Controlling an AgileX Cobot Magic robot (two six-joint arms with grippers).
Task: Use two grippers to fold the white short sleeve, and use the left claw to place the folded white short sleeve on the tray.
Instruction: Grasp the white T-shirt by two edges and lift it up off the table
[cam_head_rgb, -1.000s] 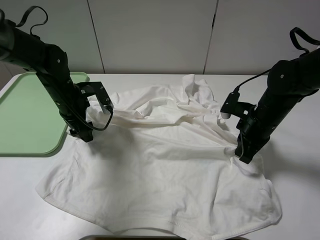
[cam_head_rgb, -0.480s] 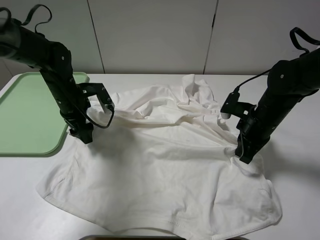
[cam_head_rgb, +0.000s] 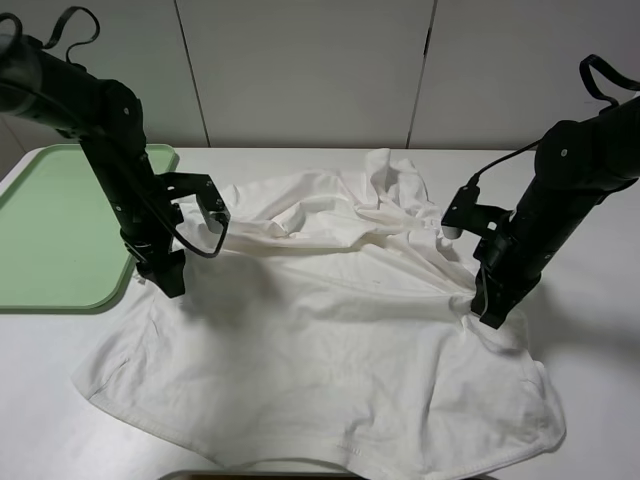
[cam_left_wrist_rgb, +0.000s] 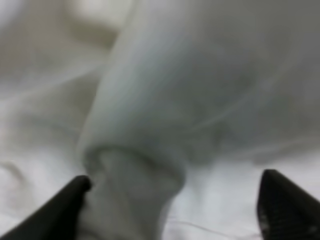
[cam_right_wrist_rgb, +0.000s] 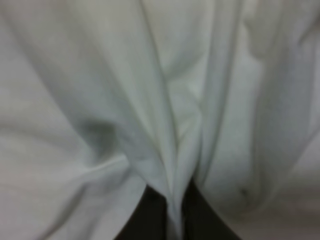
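- Exterior high view: the shirt (cam_head_rgb: 330, 340) lies spread and wrinkled across the middle of the white bench (cam_head_rgb: 590, 400). Its hem is toward the near edge, and its far part is bunched into raised folds.
- The tray (cam_head_rgb: 50, 230) sits on the bench's left side with nothing on it. The shirt's left edge comes up just beside the tray's near corner; I cannot tell whether they touch.
- The left gripper (cam_head_rgb: 172, 285) points down at the shirt's left edge, and its arm stands between the tray and the cloth. A cable loop (cam_head_rgb: 212, 235) hangs from it over the shirt.
- Left wrist view: the fingers (cam_left_wrist_rgb: 55, 212) stand wide apart. A rolled fold of cloth rises between them, against one finger and clear of the other, so nothing is pinched.
- The right gripper (cam_head_rgb: 487, 318) points down onto the shirt's right side, where creases run toward its tip.
- Right wrist view: its dark fingers (cam_right_wrist_rgb: 150, 217) are closed tight on a thin ridge of shirt, and cloth fills the rest of the picture.
- Pale wall panels (cam_head_rgb: 300, 70) stand behind the bench.
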